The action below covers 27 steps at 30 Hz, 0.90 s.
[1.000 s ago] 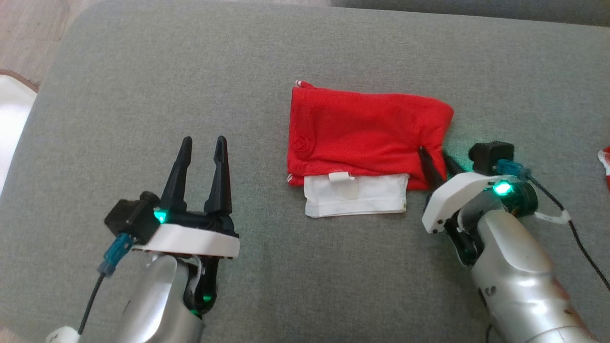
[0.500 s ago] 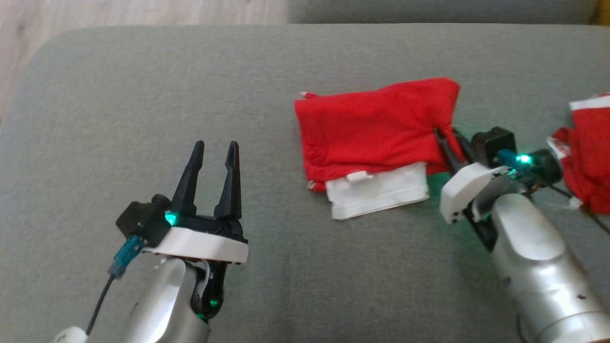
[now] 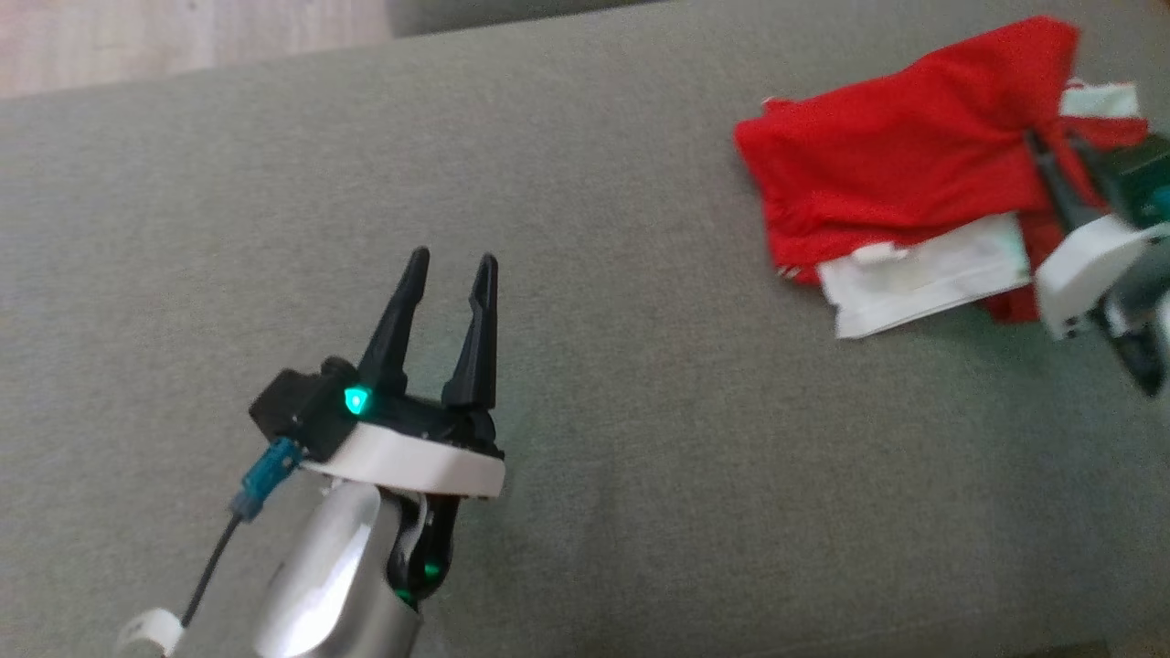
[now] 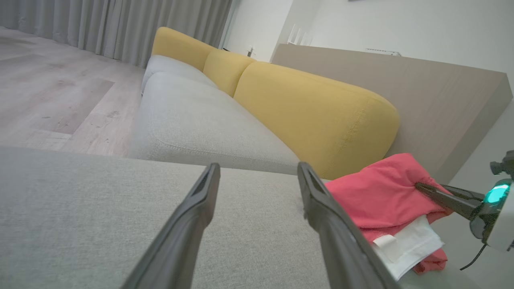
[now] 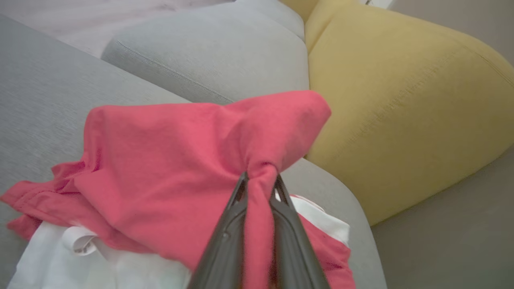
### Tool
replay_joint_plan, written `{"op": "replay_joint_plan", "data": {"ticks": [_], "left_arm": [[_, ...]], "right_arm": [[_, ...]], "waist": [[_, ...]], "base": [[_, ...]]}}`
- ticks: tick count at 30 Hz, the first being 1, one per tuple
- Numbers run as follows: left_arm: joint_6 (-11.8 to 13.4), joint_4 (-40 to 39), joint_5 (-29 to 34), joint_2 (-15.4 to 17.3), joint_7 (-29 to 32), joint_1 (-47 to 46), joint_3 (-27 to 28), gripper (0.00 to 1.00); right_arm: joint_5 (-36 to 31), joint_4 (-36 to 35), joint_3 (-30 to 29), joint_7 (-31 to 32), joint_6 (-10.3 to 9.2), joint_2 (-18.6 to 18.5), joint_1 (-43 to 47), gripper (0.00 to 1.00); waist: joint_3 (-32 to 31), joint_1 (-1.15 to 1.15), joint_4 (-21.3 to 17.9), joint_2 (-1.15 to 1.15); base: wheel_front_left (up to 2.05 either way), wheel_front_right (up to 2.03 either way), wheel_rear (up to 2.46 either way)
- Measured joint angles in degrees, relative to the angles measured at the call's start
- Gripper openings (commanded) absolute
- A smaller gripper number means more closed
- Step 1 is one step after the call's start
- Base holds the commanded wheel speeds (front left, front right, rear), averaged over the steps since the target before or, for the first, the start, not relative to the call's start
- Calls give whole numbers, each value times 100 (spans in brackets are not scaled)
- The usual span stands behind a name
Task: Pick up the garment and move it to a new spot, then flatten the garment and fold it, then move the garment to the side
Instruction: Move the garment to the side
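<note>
Right gripper [image 5: 259,178] pinches the red garment's [image 5: 172,156] bunched edge, raising it off the cushion [image 3: 640,411] for carrying; left gripper [image 3: 451,260] hangs wide open, empty.

Beneath and all around the left gripper [image 3: 454,258], a broad grey woven cushion [image 3: 640,512], flat, rounded at its far edge; beyond the fingertips, past that edge, pale wood floor [image 3: 183,46]; straight ahead of the same gripper in its wrist view, a second grey sofa seat [image 4: 192,120] just beyond the near cushion; along that seat's right side, three yellow back cushions [image 4: 313,116] in a row; further right, a tall wood-toned panel [image 4: 421,92] below a white wall [image 4: 401,24]; far ahead to the upper left, grey curtains [image 4: 120,24] down to the floor; ahead and to the right of the right gripper [image 5: 260,176], the nearest yellow cushion, rounded, near the grey cushion's corner.
</note>
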Motion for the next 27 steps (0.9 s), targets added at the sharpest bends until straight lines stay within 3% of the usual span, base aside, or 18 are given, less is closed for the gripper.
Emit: {"op": "replay_joint_plan", "data": {"ticks": [10,19,20,21,22,27], "left_arm": [[0,-110,20,0,-7,-374,-83,100],[0,-153,58,-1,-8,-621,-169,100],[0,-152,58,-1,-8,-645,-171,100],[0,-153,58,-1,-8,-660,-174,100],[0,-151,58,-1,-8,-660,-170,100],[0,-83,58,-1,-8,-651,-137,100]], "right_arm": [[294,-288,-281,318,0,-867,-8,0],[88,-69,-917,556,0,-1062,-58,0],[19,4,-1007,620,0,-1061,-88,21],[-68,46,-1120,624,0,-1060,-107,91],[-148,62,-1233,623,0,-1060,-106,100],[-483,96,-1579,604,0,-878,-105,100]], "waist": [[521,1,-327,0],[870,1,-213,0],[886,1,-187,0],[896,1,-162,0],[901,1,-138,0],[770,0,-86,0]], "base": [[0,0,0],[0,0,0],[0,0,0],[0,0,0],[0,0,0],[0,0,0]]}}
